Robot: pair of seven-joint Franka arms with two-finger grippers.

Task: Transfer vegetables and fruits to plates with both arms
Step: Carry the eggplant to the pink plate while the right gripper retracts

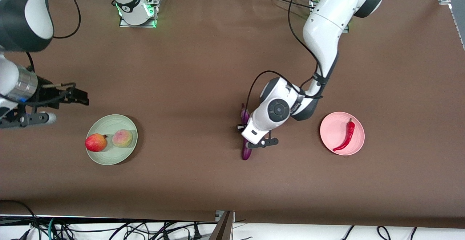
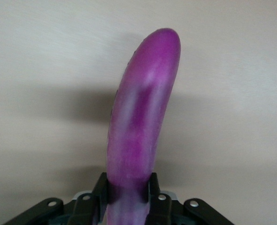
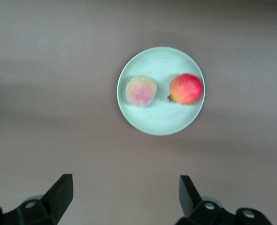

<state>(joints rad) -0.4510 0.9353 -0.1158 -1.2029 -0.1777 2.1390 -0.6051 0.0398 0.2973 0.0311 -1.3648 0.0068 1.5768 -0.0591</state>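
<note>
Now left gripper (image 2: 127, 201) jaws clenched on eggplant (image 2: 141, 112); right gripper (image 3: 124, 197) jaws released above green plate (image 3: 161, 123).

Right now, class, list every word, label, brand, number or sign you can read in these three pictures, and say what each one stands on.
None can be read.
Green plate, red fruit, peach: no writing.
Pink plate, chili pepper: no writing.
Eggplant, clamped in the left hand: no label.
Right hand, open above the table near the green plate: no marking.
Round emblem on the left arm's wrist: too small to read.
</note>
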